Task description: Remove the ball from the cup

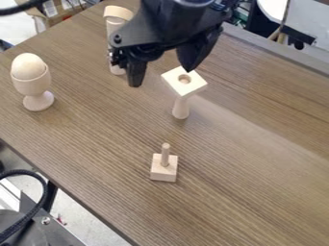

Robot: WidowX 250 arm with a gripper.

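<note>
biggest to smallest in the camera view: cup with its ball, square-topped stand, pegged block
1. Cup with the ball in it
2. Square-topped stand
3. Pegged block

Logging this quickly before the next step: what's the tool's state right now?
Tool: open, fingers spread apart, holding nothing.

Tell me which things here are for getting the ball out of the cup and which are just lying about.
For the job:
ball
cup
gripper

Just lying about:
square-topped stand
block with a peg
round-topped wooden piece
</note>
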